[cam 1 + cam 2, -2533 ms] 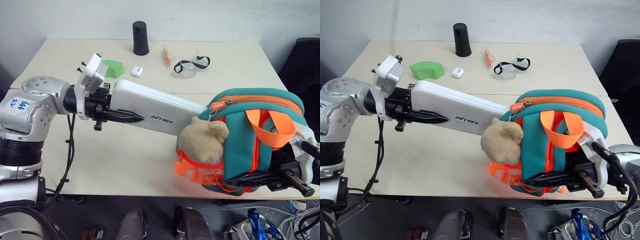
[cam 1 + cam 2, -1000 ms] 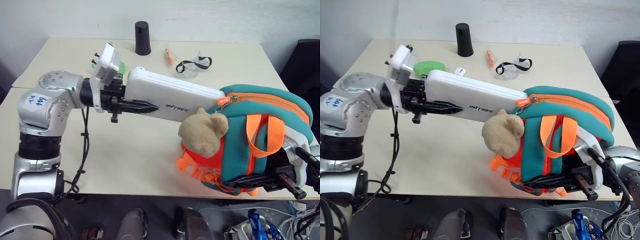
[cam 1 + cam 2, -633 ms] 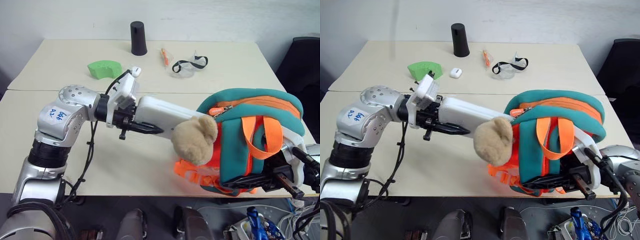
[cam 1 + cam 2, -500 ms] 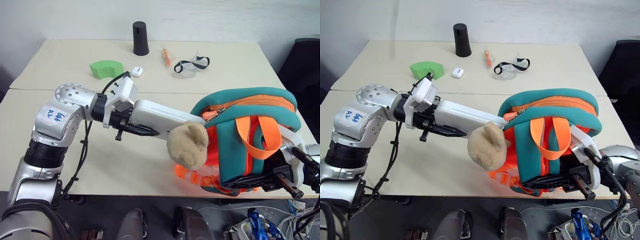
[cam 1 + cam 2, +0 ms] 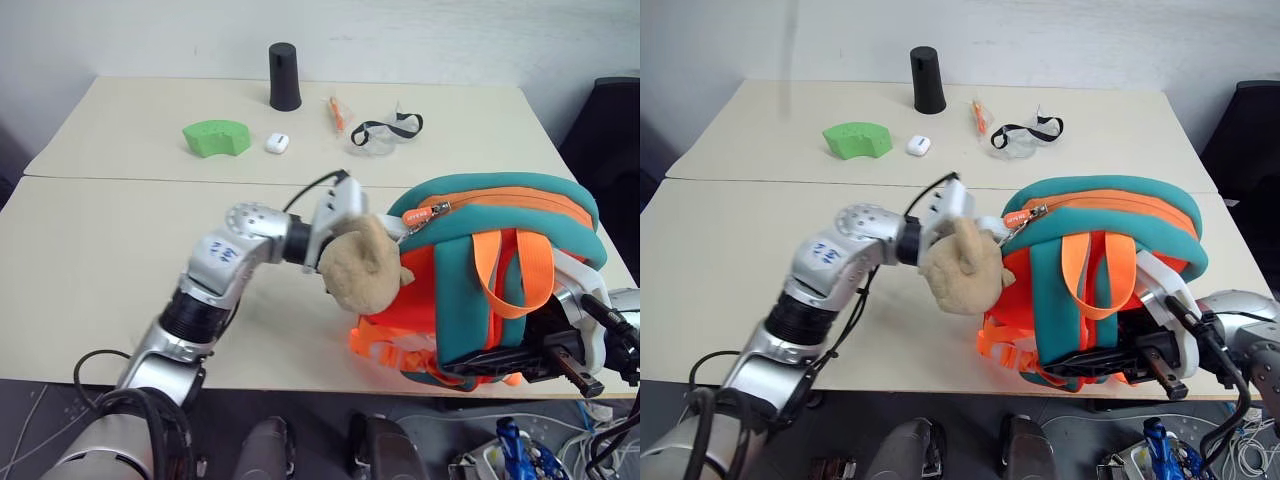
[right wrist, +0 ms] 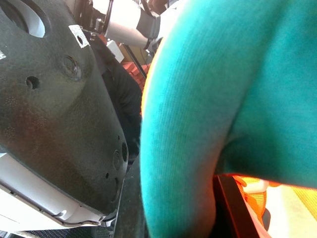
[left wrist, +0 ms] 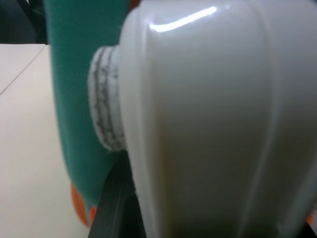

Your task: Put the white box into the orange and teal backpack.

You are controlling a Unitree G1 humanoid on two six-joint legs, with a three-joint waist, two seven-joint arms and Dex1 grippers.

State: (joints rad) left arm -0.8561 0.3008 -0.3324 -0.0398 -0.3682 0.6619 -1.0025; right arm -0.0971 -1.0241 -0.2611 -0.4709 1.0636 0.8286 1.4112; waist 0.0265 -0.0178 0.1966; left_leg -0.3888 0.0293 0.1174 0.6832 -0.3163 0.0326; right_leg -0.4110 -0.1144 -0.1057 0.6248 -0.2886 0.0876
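Observation:
The orange and teal backpack [image 5: 500,215] stands on its side at the table's front right, its zippered opening facing left. A tan plush bear [image 5: 360,265] hangs at that opening. The white box [image 7: 213,124] lies deep in the opening, with teal fabric [image 7: 74,89] just beyond its end. My left gripper is shut on the box; one black finger [image 7: 116,206] shows under it, and the bear hides the gripper in the eye views. My right gripper [image 5: 545,362] is shut on the backpack's lower edge, at the table's front edge.
At the back of the table stand a black cylinder [image 5: 284,76], a green block [image 5: 215,137], a small white earbud case [image 5: 277,143], an orange pen [image 5: 334,113] and safety goggles [image 5: 385,133]. A black chair [image 5: 612,140] stands to the right.
My left arm has pushed right and down, sliding the white box into the backpack. The bear has swung against my left wrist. The right gripper has moved a little to the left.

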